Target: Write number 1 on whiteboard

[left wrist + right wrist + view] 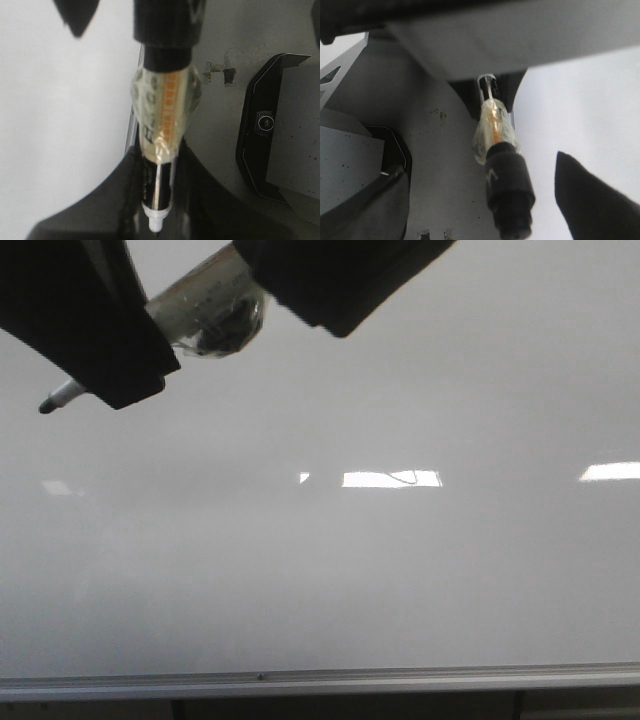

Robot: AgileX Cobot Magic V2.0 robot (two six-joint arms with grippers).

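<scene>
While the marker (pixel 205 310) is clamped in the left gripper only, the left gripper (pixel 120 360) closed round its barrel near the exposed tip and the right gripper (pixel 330 290) open at the capped rear end, the uncapping or handover step is judged to be in hand. Its barrel is wrapped in clear, crinkled tape. No number 1 is seen on the glossy whiteboard (pixel 320 580), so the tip must next be lowered to it.

Speckled grey floor (pixel 450 165); bright ceiling-light reflections (pixel 390 479) on glossy surface.
</scene>
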